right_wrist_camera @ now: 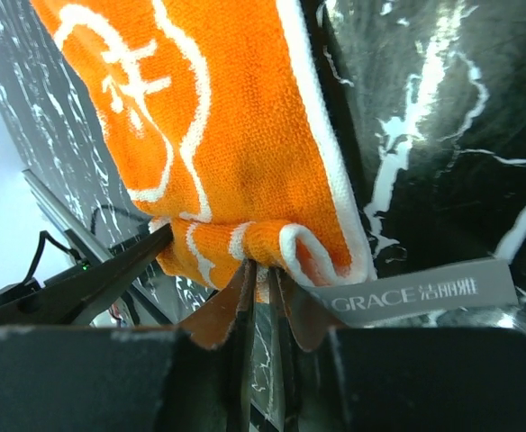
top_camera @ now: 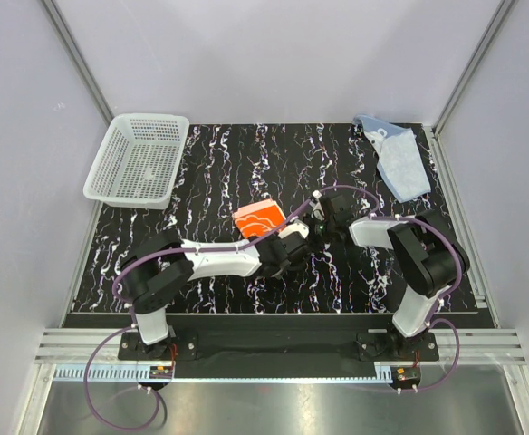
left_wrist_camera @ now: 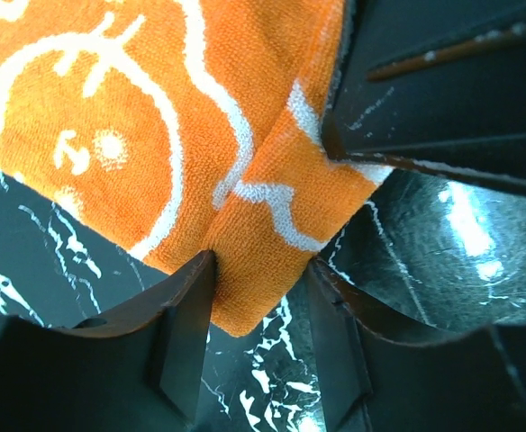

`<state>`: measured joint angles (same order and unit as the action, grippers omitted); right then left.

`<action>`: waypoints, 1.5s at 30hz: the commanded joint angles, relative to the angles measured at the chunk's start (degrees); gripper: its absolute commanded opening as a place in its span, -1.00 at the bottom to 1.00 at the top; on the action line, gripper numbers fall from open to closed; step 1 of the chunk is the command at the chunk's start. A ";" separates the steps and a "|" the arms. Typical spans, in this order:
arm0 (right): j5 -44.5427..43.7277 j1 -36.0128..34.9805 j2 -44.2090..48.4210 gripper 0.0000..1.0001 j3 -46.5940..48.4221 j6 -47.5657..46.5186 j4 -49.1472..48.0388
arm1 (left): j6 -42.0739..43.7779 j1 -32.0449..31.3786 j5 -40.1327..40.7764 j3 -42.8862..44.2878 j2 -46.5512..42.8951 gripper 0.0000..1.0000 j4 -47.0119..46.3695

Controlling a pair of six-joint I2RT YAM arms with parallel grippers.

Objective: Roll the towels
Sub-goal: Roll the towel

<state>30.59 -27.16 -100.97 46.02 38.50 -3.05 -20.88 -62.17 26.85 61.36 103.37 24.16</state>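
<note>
Marbled table [top_camera: 210, 172], orange towel [top_camera: 259, 218] between both arms' fingers [left_wrist_camera: 191, 315].

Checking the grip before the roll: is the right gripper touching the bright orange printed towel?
Touching. The right wrist view shows the right gripper pinched shut on the orange towel's folded edge.

Orange towel [top_camera: 259, 218] with white prints, light blue towel [top_camera: 400, 157], black white-veined table [top_camera: 246, 163].

Black marbled table [top_camera: 246, 163] here. Orange towel [top_camera: 259, 218] sits right at the gripper tips. Blue towel [top_camera: 400, 159] and white mesh basket [top_camera: 138, 159] lie well beyond them.
</note>
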 commanded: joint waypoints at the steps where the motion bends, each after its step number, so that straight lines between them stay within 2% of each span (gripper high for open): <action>1: -6.33 1.58 -0.28 -0.63 1.53 -4.40 8.93 | 1.19 0.12 -8.74 -2.13 4.64 -0.05 1.32; 9: -6.07 4.48 -1.86 -0.63 3.02 -6.07 11.05 | 0.58 0.21 -9.45 -2.83 6.75 -0.16 1.76; 13: -5.98 6.58 -1.08 -0.63 3.64 -6.86 12.71 | 0.67 0.47 -9.80 -2.48 6.93 -0.43 1.76; 14: -6.07 6.94 -0.99 -0.63 4.25 -7.03 13.24 | 0.67 0.56 -10.06 -2.22 7.28 -0.59 1.94; 17: -6.33 8.08 -0.46 -0.62 5.83 -7.74 15.26 | 1.37 0.56 -11.37 -1.43 7.81 -0.81 2.38; 21: -8.87 8.96 0.94 -0.59 8.73 -8.44 19.30 | 0.50 0.74 -13.57 1.04 8.25 -0.95 4.57; 26: -17.82 10.98 3.49 -0.36 15.06 -10.02 30.02 | -3.36 1.18 -21.83 3.06 6.49 -0.95 5.19; 31: -23.38 12.22 7.44 -0.26 19.27 -10.90 38.02 | -7.32 2.84 -32.18 5.60 4.13 -0.95 5.99; 35: -23.65 12.22 13.85 -0.06 18.23 -9.76 39.43 | -11.10 6.09 -40.55 5.35 2.01 -0.83 3.53; 36: -23.65 12.22 16.83 0.10 17.79 -8.98 39.87 | -12.76 7.84 -42.13 5.00 1.23 -0.81 2.04; 37: -23.65 12.22 18.25 0.15 16.66 -8.62 40.05 | -13.73 8.81 -46.06 4.56 0.87 -0.79 1.16; 40: -22.68 12.22 23.26 0.25 14.37 -6.95 41.45 | -17.86 12.86 -55.19 2.54 0.08 -0.74 -4.11; 45: -16.10 12.22 30.99 0.28 8.84 -2.39 39.18 | -22.70 17.16 -62.70 2.09 1.65 -0.70 -8.34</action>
<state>10.39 -14.94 -73.03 57.93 32.40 35.99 -38.63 -46.35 -25.02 63.55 105.34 20.12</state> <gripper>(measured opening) 0.637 0.153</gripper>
